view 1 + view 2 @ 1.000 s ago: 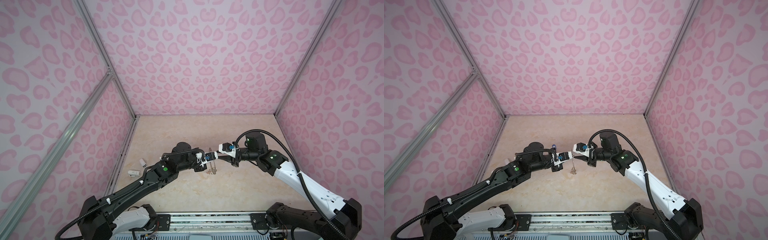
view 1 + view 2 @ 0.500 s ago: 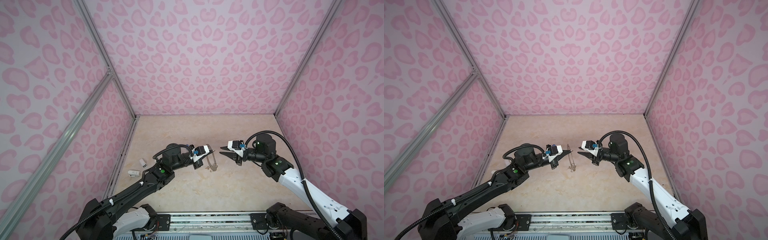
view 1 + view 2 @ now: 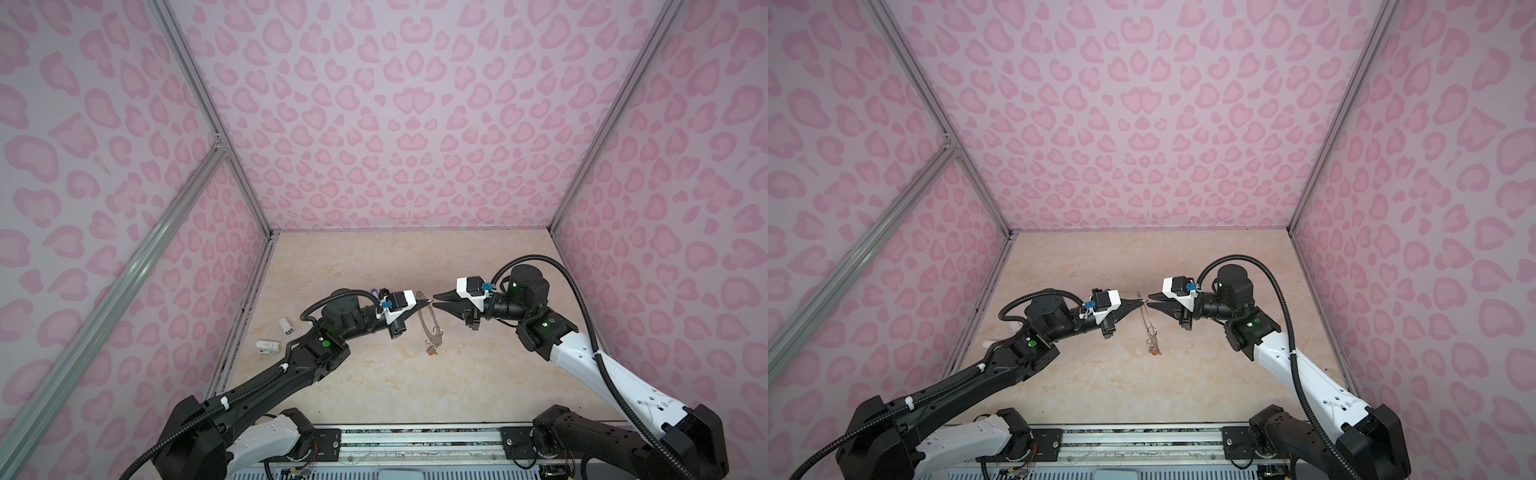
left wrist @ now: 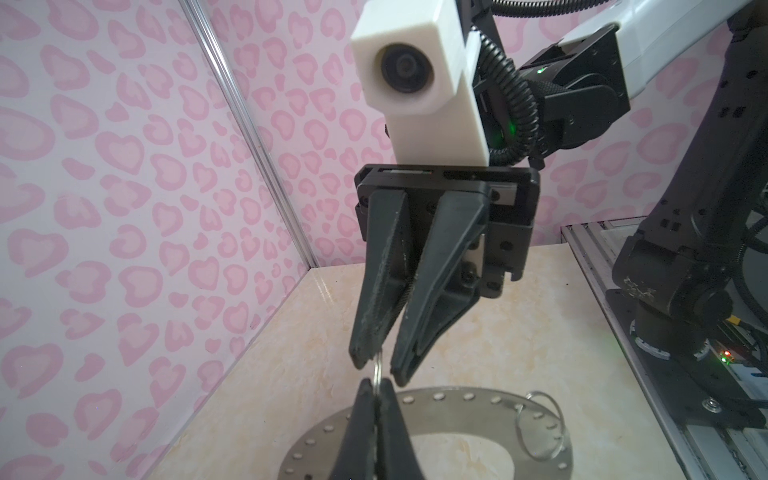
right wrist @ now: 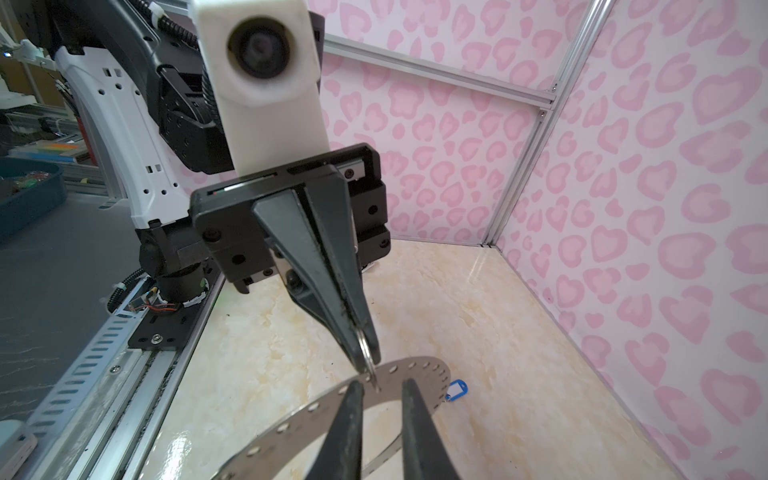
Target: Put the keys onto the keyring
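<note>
The keyring [image 3: 428,322] [image 3: 1147,320], a flat grey disc with holes round its rim, hangs on edge above the table. My left gripper [image 3: 424,300] [image 4: 376,386] is shut on a small wire ring at its upper rim. An orange-red tagged key set [image 3: 432,351] [image 3: 1154,351] dangles from the lower rim. My right gripper [image 3: 434,301] [image 5: 380,384] faces the left one tip to tip. It is open by a narrow gap, with that wire ring between its fingertips [image 4: 361,361]. A blue tag [image 5: 457,389] lies on the table beyond the keyring [image 5: 419,374].
Two small white objects [image 3: 286,325] [image 3: 268,346] lie by the left wall. A larger wire ring [image 4: 540,424] hangs on the disc's rim. A metal rail [image 3: 415,440] runs along the front edge. Pink patterned walls close in three sides.
The two grippers drew apart from their meeting point. The right gripper has since come back to the left tip with its jaws narrower. The keyring stays hanging from the left gripper.
</note>
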